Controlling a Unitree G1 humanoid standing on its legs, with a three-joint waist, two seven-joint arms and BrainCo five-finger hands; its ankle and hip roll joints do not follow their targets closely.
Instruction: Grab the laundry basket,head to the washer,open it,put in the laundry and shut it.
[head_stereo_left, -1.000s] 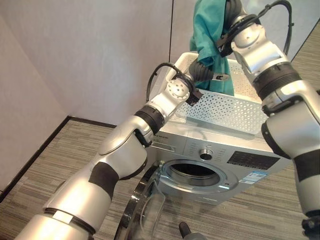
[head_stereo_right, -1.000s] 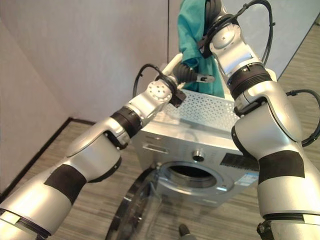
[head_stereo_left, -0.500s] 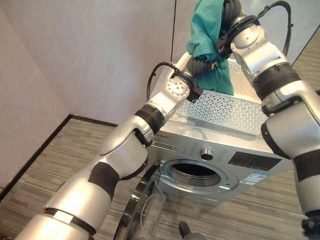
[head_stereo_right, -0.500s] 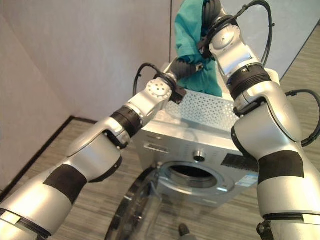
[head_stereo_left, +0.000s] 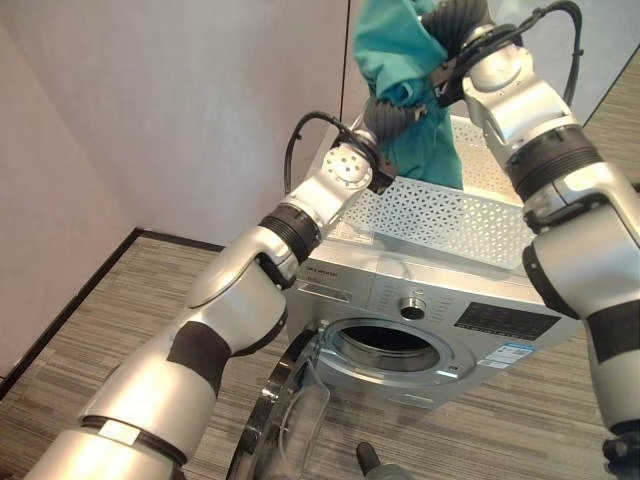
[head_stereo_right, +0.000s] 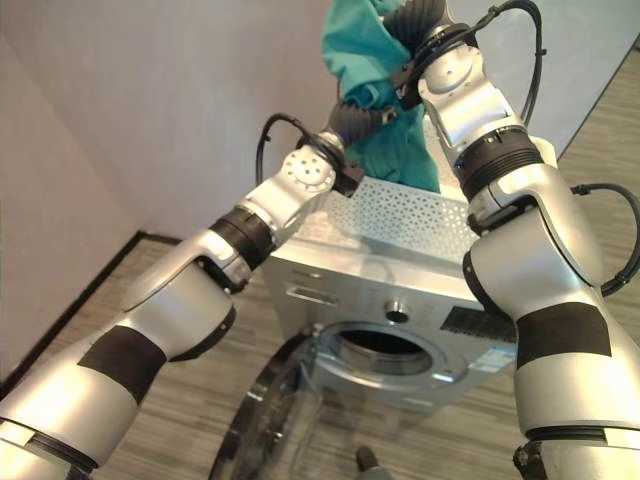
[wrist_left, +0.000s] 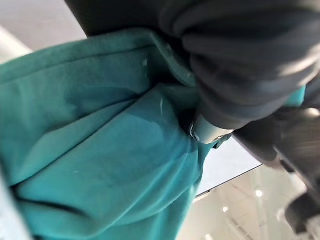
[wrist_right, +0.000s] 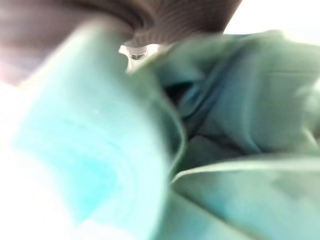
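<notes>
A teal garment (head_stereo_left: 400, 40) hangs down into the white perforated laundry basket (head_stereo_left: 440, 215), which stands on top of the silver washer (head_stereo_left: 470, 300). My right hand (head_stereo_left: 455, 18) is at the top of the view, opening on the garment, and the cloth droops from it. My left hand (head_stereo_left: 392, 112) reaches up from below, pressed into the garment's lower folds above the basket's near rim. The left wrist view has teal cloth (wrist_left: 100, 150) bunched against the hand's dark cover (wrist_left: 240, 60). The washer's round opening (head_stereo_left: 385, 345) stands open, its door (head_stereo_left: 290, 420) swung down to the left.
The washer stands close to a pale wall (head_stereo_left: 180, 120) with a dark skirting, on striped grey floor (head_stereo_left: 100, 330). The open glass door juts out low in front of the drum.
The teal garment has gone up and a little to the left, farther out of the basket. My left hand has shut on the cloth.
</notes>
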